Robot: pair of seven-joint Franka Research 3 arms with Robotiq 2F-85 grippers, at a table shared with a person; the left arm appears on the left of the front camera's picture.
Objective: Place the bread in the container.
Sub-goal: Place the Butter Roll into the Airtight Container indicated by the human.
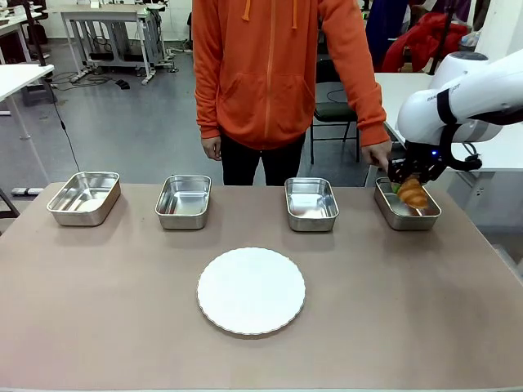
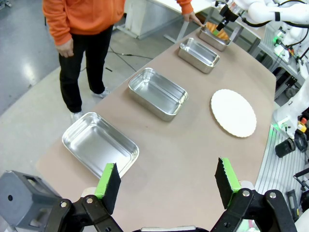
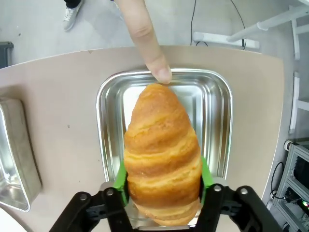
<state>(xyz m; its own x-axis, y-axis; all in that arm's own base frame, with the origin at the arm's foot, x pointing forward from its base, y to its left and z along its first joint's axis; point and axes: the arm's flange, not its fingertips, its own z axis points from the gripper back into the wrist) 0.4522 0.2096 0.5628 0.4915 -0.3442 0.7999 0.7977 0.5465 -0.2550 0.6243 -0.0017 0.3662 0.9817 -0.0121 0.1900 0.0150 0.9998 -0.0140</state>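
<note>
Robotics lab: white robot arm (image 1: 458, 94), metal workbenches (image 1: 110, 28), floor cables (image 1: 65, 122), bare grey floor.

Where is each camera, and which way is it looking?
Front view: sits on the robot's side, looks across the table at the person; the right gripper shows.
Left wrist view: sits on the left arm, looks along the tray row; the left gripper stands open.
Right wrist view: looks down at the bread between its green pads, over the container; a finger points there.
All three share the bread and container.
</note>
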